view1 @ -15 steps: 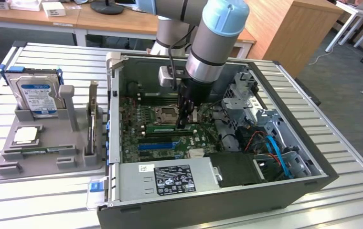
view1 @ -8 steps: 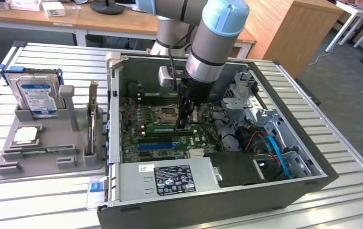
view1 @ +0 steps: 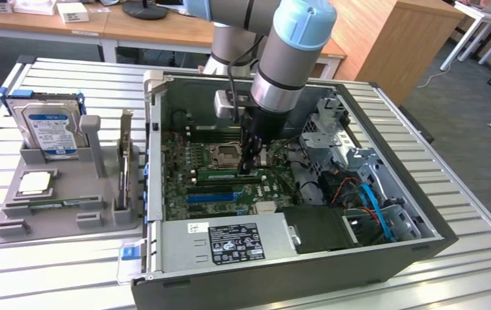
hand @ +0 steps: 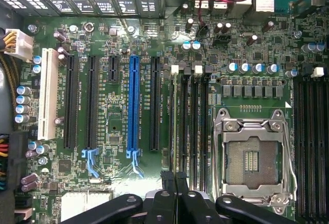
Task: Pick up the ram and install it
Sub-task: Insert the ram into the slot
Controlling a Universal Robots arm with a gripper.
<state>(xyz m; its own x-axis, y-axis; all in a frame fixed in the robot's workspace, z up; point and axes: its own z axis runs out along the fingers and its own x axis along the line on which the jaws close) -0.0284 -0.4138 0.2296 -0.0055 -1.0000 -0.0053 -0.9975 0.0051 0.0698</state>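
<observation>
The ram (view1: 219, 173), a thin green stick with dark chips, is seen on the motherboard (view1: 181, 187). One end is hidden by the gripper (view1: 247, 169), its jaws pressed together.

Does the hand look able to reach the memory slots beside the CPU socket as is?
Likely yes. The hand hangs shut above the memory slots beside the empty CPU socket; no cable or card crosses them.

Bright, even room light all round. The metal table (view1: 56, 271) shines pale, the case (view1: 271, 287) is shadowy inside. The motherboard (hand: 164, 39) has slight glare.
</observation>
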